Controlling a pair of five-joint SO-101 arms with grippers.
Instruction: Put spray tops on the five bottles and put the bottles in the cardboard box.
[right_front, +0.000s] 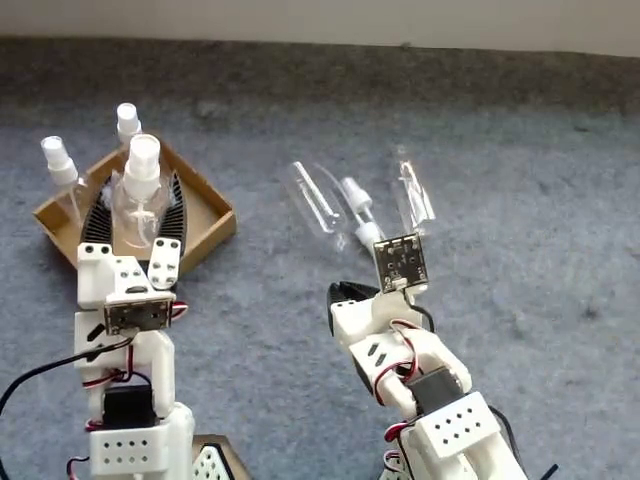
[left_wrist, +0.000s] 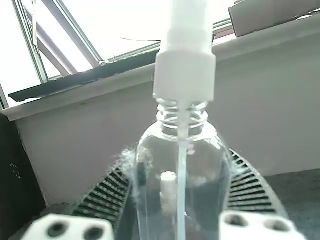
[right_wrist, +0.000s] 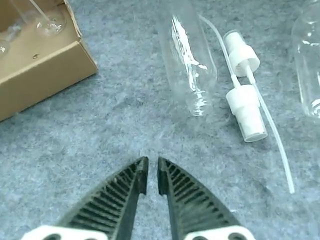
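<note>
Left gripper (right_front: 140, 200) holds a capped bottle (left_wrist: 182, 165), seemingly over the cardboard box (right_front: 205, 235) — lowering may knock neighbouring bottles (right_front: 62, 165); right gripper (right_wrist: 152, 172) narrow, empty.

**ARM HARDWARE: EXTERNAL APPEARANCE**

The left arm (right_front: 125, 400) and the right arm (right_front: 445, 405) share one construction: white moulded shell segments with black servo blocks (right_front: 128, 405) set between them. White end panels (right_front: 130, 447) carry rows of small round holes. Thin red and black wires (right_front: 383, 378) loop around the joints, and a single black cable (right_front: 40, 373) leaves the left arm. Each wrist bears a bare, metallic-looking circuit board, square on the right arm (right_front: 400, 262). The left gripper (right_front: 141, 185) and the right gripper (right_wrist: 151, 165) have black fingers (right_wrist: 120, 195) that taper to a point, with ridges across them. The white finger bases (left_wrist: 70, 229) show paired dark holes.
</note>
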